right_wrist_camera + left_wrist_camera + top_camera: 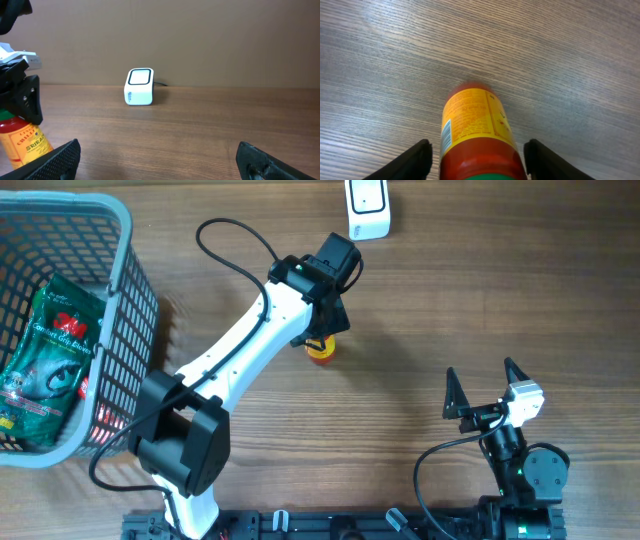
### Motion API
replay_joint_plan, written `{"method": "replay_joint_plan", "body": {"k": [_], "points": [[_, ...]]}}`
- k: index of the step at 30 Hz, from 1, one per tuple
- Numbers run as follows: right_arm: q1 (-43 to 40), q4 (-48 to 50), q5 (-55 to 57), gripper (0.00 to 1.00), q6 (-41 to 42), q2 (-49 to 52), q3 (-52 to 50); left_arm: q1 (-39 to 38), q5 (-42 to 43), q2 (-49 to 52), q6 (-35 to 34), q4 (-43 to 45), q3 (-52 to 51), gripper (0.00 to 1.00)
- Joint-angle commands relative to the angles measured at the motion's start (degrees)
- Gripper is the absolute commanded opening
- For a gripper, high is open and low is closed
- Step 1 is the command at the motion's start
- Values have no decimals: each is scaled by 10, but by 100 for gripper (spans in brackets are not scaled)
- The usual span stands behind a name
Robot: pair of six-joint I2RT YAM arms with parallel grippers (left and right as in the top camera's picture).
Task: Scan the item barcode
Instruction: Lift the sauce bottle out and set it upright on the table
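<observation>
Bare tabletop (420, 300) between bottle (321, 352) and scanner (368, 208); basket (130, 310) far left.

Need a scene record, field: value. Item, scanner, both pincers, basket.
item: sriracha bottle, upright on the table
barcode: on the label's side, seen from the left wrist
left pincer: open, one finger on each side of the bottle, gaps showing, no grip
right pincer: open wide, empty, raised near its own base
scanner: white box at the far edge, apart from the bottle
basket: grey, at the left, holding a green packet
scan status: bottle not yet at the scanner
</observation>
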Motion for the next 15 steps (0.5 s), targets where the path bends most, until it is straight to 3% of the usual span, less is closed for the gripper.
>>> {"method": "replay_joint_plan", "body": {"k": [1,6,15], "points": [[3,2,7,100,-5,-6,-1,-2,-12,4,3,1,11,67],[3,2,7,100,-5,-6,-1,-2,-12,3,3,0,11,74],[3,2,7,100,-5,-6,-1,-2,-12,-33,23,-36,63,94]]}}
